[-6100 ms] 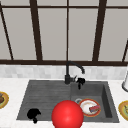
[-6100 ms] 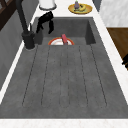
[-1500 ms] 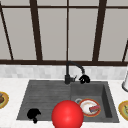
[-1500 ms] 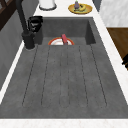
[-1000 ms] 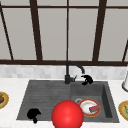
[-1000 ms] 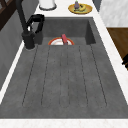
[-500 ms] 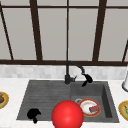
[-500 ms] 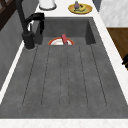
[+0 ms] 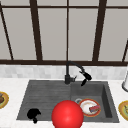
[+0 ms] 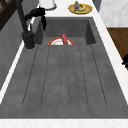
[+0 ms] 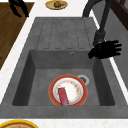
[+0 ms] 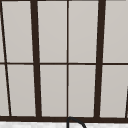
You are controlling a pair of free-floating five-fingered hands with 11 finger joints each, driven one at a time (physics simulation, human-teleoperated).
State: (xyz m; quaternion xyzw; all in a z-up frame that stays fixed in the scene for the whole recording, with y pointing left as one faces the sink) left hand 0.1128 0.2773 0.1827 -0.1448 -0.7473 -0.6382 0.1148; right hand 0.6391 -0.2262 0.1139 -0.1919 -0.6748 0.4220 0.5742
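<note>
Right hand at the faucet spout – left hand parked low by the drainboard.

The right hand (image 11: 105, 49) hangs just beside the black faucet (image 9: 68, 75), at the spout's tip over the basin; in the right side view its fingers (image 11: 115, 46) are straight and slightly spread, curled round nothing, and whether they touch the spout I cannot tell. The faucet stands on the back rim of the sink (image 9: 106, 100), its spout arching toward the right basin, so water would land near the plate (image 11: 71, 89) on the basin floor by the drain, with a red block (image 11: 62, 96) lying on it. The left hand (image 9: 33, 114) floats at the drainboard's front edge, well apart from everything – fingers look bunched and curled, holding nothing. A red ball (image 9: 67, 114) floats in front of the front camera; food plates rest on the counter at both ends.
</note>
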